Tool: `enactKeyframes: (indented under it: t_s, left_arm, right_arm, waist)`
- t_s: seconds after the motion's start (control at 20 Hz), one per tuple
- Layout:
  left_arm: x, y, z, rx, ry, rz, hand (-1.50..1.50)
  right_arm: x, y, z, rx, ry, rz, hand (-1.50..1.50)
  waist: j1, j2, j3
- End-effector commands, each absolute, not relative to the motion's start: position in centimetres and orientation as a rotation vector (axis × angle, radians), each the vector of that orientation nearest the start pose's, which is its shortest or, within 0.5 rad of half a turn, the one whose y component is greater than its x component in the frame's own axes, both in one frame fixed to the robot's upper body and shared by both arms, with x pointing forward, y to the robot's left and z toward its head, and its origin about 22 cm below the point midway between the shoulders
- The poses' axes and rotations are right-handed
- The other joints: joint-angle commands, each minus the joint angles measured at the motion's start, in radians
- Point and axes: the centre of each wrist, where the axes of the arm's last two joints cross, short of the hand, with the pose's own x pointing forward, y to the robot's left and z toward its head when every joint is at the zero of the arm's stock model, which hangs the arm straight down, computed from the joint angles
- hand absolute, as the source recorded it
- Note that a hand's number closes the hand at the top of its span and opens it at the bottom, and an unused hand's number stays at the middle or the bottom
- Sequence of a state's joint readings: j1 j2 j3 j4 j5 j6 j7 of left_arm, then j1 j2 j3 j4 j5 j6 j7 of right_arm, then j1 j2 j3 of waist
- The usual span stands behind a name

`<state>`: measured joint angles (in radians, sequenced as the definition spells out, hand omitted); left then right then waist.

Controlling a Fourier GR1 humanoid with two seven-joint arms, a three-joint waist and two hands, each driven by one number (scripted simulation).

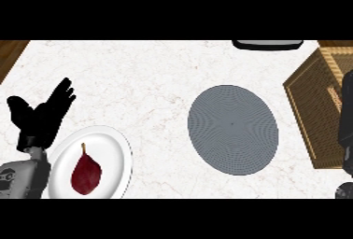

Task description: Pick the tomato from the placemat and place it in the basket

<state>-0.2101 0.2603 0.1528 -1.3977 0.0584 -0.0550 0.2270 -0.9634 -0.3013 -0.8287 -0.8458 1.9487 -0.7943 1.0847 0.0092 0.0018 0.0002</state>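
Note:
The round grey placemat [233, 129] lies at the counter's middle with nothing on it. No tomato shows anywhere in the view. The wicker basket [314, 100] stands at the right edge, partly cut off by the frame. My right hand [347, 126] is a dark shape at the far right, over the basket's inner side; most of it is out of frame, and what it holds is hidden. At the left, my left hand [43, 116] rests open with fingers up, just above a white plate.
A white plate [117, 149] at the lower left carries a dark red, pear-shaped food item [86, 172]. A dark, flat-bottomed object [267, 44] sits at the counter's far edge. Wooden surfaces border the top corners.

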Motion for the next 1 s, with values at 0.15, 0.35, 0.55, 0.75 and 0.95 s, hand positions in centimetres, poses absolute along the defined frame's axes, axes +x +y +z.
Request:
enactKeyframes:
  t_s: [0.15, 0.35, 0.55, 0.75, 0.95]
  left_arm:
    - [29.0, 30.5, 3.5, 0.180, -1.375, -0.061, 0.00]
    - [28.5, 31.3, 2.9, 0.200, -1.361, -0.049, 0.00]
    - [29.1, 32.4, 3.4, 0.236, -1.329, -0.020, 0.00]
    - [28.1, 32.1, 2.9, 0.223, -1.349, -0.047, 0.00]
    - [28.3, 32.1, 2.6, 0.218, -1.337, -0.049, 0.00]
  right_arm:
    - [39.7, -35.0, 20.0, -1.876, -0.870, -1.176, -1.50]
    - [36.8, -34.6, 21.4, -1.854, -0.917, -1.306, -1.50]
    - [33.4, -32.0, 19.6, -1.776, -0.943, -1.273, -1.50]
    - [30.2, -31.8, 18.6, -1.730, -0.894, -1.200, -1.50]
    - [26.8, -30.5, 18.3, -1.701, -0.919, -1.125, -1.50]
  waist:
    - [-0.019, -0.011, -0.001]
    - [-0.040, -0.019, -0.002]
    - [-0.071, -0.032, -0.002]
    - [-0.041, -0.032, -0.002]
    - [-0.048, -0.025, -0.002]
